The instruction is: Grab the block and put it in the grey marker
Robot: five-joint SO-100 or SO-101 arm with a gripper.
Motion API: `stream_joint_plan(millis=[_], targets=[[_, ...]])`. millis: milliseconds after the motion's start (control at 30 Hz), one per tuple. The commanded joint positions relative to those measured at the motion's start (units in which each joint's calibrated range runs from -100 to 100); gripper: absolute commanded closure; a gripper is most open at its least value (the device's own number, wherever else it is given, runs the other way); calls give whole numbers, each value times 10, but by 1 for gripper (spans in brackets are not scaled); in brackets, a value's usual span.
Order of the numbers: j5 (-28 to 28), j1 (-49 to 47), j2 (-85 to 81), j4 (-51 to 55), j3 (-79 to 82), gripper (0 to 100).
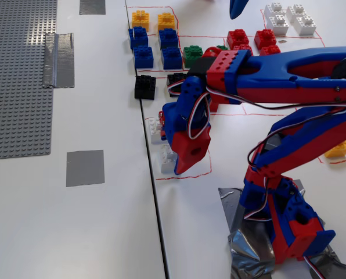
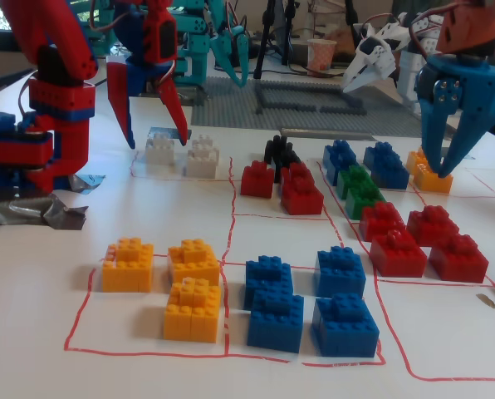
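Three white bricks sit in a red-outlined square. The block (image 1: 166, 162) (image 2: 159, 150) is the one nearest the arm's base, the lowest one in a fixed view from above. My red-and-blue gripper (image 1: 173, 157) (image 2: 157, 143) hangs over it, open, one red finger on each side, and its body hides most of the block from above. The other white bricks stand just beyond one finger. The grey marker (image 1: 85, 167) (image 2: 167, 132) lies flat and bare on the table, beyond the black seam from the bricks.
Black (image 1: 144, 86), blue (image 1: 143, 57), yellow (image 1: 140, 18), green (image 1: 193, 55) and red (image 1: 238, 38) bricks fill red-lined squares. A grey studded baseplate (image 1: 16, 75) and a wrinkled tape strip (image 1: 60, 60) lie far left. Another blue gripper (image 2: 447, 125) hangs clear of the yellow bricks.
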Motion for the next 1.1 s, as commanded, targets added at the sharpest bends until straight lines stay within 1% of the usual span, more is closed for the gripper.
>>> stream_joint_plan(millis=[0,333,433,567,667,1067], targets=[[-4,13,-4,-8,-20,69],[5,36,7,-42,-6,71],[5,33,8,-49,2,79],[6,31,13,-56,4,93],[11,36,14,-60,3,100],[20,36,14,-39,-66,100]])
